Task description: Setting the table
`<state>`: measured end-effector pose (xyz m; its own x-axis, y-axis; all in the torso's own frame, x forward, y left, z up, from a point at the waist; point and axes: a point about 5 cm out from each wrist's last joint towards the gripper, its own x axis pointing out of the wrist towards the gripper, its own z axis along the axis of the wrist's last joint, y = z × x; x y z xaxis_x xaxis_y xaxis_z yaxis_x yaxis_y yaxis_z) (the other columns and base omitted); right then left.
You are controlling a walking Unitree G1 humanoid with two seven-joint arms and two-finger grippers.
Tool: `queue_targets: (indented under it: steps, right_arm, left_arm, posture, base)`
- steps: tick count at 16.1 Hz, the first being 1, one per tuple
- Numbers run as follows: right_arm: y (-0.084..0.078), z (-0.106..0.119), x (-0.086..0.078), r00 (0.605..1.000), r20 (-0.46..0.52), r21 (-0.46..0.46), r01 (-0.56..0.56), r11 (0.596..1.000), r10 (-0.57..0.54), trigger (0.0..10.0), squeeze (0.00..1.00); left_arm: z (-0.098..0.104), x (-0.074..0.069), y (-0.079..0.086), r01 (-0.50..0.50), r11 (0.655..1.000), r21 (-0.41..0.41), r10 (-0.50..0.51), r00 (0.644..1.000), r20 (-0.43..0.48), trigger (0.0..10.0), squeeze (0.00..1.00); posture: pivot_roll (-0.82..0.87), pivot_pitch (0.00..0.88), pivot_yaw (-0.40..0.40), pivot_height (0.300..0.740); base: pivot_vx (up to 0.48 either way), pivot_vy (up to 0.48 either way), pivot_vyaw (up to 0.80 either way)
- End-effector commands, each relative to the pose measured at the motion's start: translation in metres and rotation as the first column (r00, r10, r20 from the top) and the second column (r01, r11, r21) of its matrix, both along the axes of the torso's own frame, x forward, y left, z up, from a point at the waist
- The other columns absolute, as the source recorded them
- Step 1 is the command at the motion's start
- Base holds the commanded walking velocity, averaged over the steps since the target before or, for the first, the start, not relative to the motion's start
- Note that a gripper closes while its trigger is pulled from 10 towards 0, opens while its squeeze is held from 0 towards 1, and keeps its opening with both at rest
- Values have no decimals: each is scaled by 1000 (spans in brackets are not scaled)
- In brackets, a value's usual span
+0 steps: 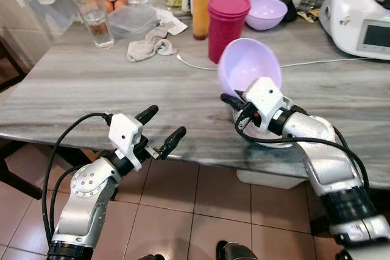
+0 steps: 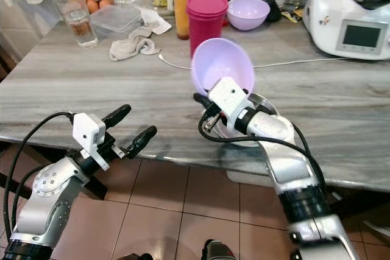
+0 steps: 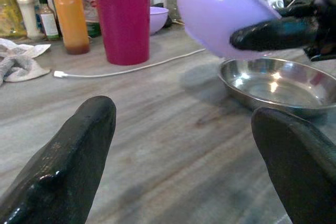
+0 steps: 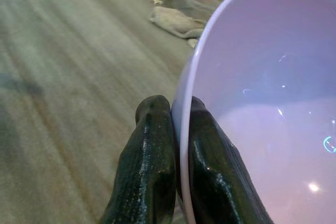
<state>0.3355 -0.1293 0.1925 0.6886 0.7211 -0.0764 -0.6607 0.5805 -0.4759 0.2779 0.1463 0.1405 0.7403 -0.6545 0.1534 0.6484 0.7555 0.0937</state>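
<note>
A lilac plastic bowl (image 1: pixel 247 65) is tipped up on its edge just above a shallow steel bowl (image 3: pixel 262 83) near the front of the grey marble table (image 1: pixel 73 83). My right gripper (image 4: pixel 176 107) is shut on the lilac bowl's lower rim, one finger inside and one outside. The right arm hides most of the steel bowl in the eye views. My left gripper (image 1: pixel 166 122) is open and holds nothing. It hovers at the table's front edge, left of the bowls, pointing toward them.
At the back stand a magenta tumbler (image 1: pixel 227 22), a second lilac bowl (image 1: pixel 265 12), an orange bottle (image 1: pixel 200 9), a glass (image 1: pixel 97 24), a clear container (image 1: pixel 133 19) and a crumpled cloth (image 1: pixel 148 45). A white cable (image 1: pixel 317 62) crosses toward a white appliance (image 1: pixel 362 10).
</note>
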Motion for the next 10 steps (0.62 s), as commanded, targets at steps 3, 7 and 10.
queue_targets:
  steps: [3, 7, 10]
  right_arm:
    - [6, -4, 5, 994, -29, -52, -104, 993, 103, 10000, 0]
    - [19, -8, 5, 979, -38, -76, -205, 976, 202, 10000, 0]
    - [22, -12, 6, 973, -31, -89, -230, 969, 228, 10000, 0]
  left_arm:
    - [2, -1, 0, 8, 1000, 8, -8, 1000, 4, 10000, 0]
    - [3, -1, -3, 19, 1000, 7, -19, 1000, 2, 10000, 0]
    - [2, -2, -4, 20, 1000, 4, -20, 1000, -3, 10000, 0]
  posture:
    - [-228, 156, 14, 740]
    - [-227, 159, 19, 740]
    - [-223, 164, 17, 740]
  base:
    - [0, 0, 0]
    - [0, 0, 0]
    - [0, 0, 0]
